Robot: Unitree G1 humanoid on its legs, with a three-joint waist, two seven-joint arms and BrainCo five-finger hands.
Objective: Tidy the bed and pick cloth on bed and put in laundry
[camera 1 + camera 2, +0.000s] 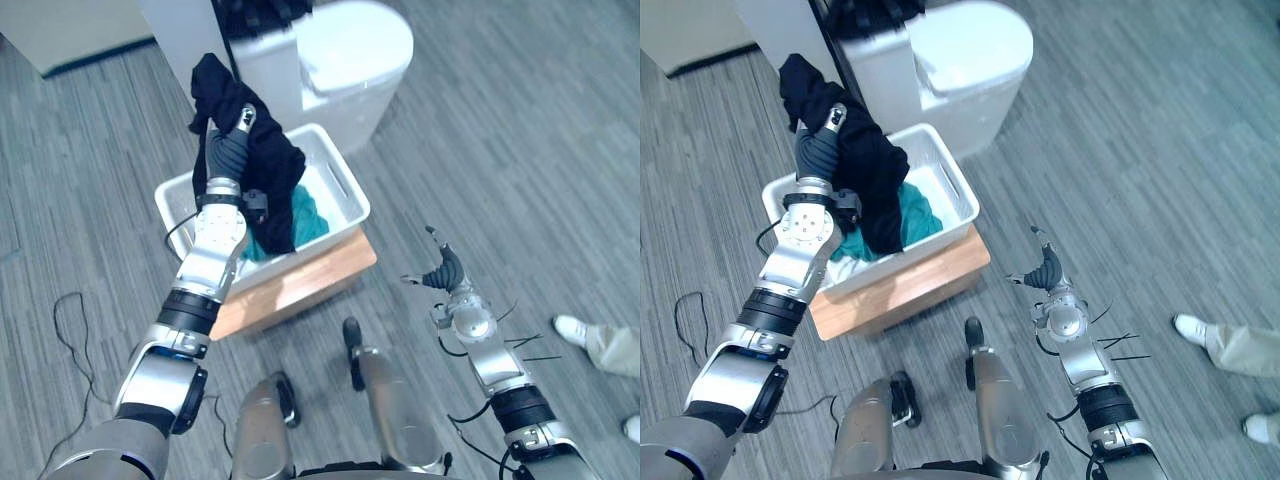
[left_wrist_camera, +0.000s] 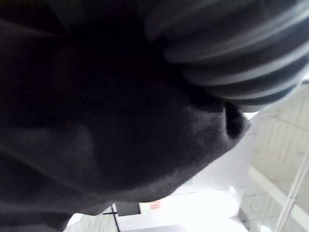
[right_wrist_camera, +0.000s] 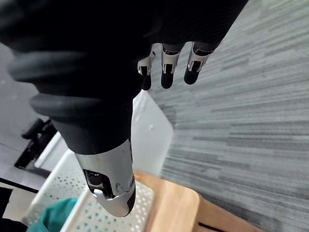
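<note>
Hanging from my raised left hand (image 1: 238, 130), the crumpled black cloth (image 1: 270, 170) drapes over it and falls below it. Its long axis runs straight down, and the lower end reaches into the white perforated plastic laundry basket (image 1: 350, 190) directly beneath, against a teal cloth (image 1: 305, 215) lying there. The basket sits on a low wooden stand (image 1: 300, 285). The black cloth covers my left hand, so I cannot tell how tightly it is closed. My right hand (image 1: 447, 268) hovers well off to the side over the grey plank floor (image 1: 500, 150), fingers (image 3: 165, 67) loosely extended, holding nothing. The left hand is nearer, and I judge the next move to be a straight drop.
</note>
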